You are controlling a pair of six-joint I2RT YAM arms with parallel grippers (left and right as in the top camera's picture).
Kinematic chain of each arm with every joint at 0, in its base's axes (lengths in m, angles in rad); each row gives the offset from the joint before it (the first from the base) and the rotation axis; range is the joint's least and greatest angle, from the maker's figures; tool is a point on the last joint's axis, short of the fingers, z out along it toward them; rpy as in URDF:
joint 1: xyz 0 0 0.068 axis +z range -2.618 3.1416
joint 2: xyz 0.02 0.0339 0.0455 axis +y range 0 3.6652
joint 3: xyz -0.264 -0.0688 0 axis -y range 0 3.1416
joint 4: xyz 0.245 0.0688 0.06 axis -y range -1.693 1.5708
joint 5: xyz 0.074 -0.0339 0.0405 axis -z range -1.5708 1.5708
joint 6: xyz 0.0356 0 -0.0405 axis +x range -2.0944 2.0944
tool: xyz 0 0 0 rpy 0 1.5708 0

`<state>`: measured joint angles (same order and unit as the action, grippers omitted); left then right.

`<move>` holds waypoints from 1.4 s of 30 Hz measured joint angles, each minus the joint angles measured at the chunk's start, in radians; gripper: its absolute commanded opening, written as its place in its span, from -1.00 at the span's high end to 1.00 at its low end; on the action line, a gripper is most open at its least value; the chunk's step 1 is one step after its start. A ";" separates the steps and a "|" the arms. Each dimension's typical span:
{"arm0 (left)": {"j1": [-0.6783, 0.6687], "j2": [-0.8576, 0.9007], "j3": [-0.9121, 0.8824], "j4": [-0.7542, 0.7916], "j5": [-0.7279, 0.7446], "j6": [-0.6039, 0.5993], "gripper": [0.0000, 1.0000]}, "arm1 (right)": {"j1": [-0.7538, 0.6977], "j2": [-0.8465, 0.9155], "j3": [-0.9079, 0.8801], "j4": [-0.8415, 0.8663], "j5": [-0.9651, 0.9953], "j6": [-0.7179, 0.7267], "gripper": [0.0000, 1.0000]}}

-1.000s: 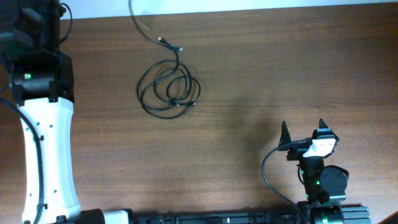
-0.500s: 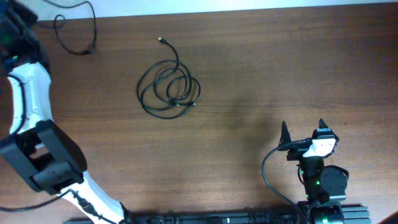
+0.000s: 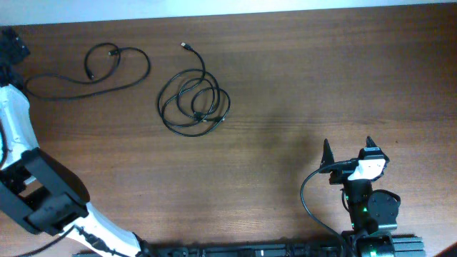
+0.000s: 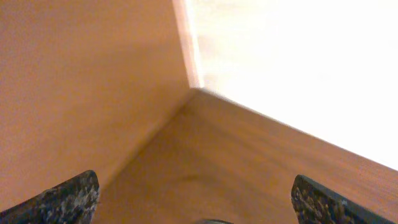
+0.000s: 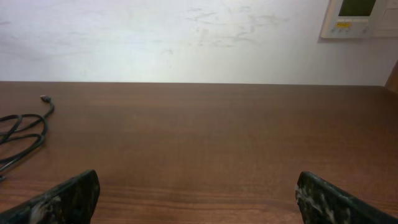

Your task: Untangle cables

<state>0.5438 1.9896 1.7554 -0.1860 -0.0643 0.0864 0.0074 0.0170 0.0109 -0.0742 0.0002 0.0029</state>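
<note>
One thin black cable (image 3: 113, 50) lies by itself at the table's upper left, a small loop with a long tail running left. The other cables (image 3: 202, 114) stay coiled together in a loose knot left of centre, one plug end (image 3: 185, 46) pointing up. My left gripper (image 3: 11, 48) is at the far left corner, past the lone cable's tail; in the left wrist view it (image 4: 199, 194) stands open over bare wood. My right gripper (image 3: 348, 152) rests open at the lower right, far from the cables. The right wrist view shows the coil's edge (image 5: 25, 132) at the left, beyond the open right gripper (image 5: 199, 193).
The left wrist view looks onto the table's corner (image 4: 196, 90) with a bright white wall beyond. A white wall (image 5: 186, 37) with a small panel (image 5: 357, 15) runs behind the table's far edge. The right arm's base (image 3: 371, 214) sits at the front edge.
My left arm swung out to the far left corner, drawing one cable away from the coil and leaving it on the table. Its jaws went from shut to open. The right arm stayed still.
</note>
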 measured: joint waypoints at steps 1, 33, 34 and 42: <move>-0.005 -0.004 0.005 -0.035 0.090 0.001 -0.98 | 0.000 0.000 0.000 0.000 0.000 0.000 -0.97; 0.104 0.287 0.422 0.054 0.169 -0.110 -0.98 | 0.000 0.000 0.000 0.000 0.000 0.000 -0.97; 0.106 0.304 0.421 -0.013 0.158 -0.111 -0.98 | 0.000 0.000 0.000 0.000 0.000 -0.001 -0.97; 0.109 0.350 0.402 -0.559 0.136 -0.111 -0.98 | 0.000 0.000 0.000 0.000 0.000 -0.002 -0.97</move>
<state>0.6529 2.3394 2.1574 -0.7448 0.0715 -0.0242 0.0074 0.0170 0.0109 -0.0742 -0.0002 0.0013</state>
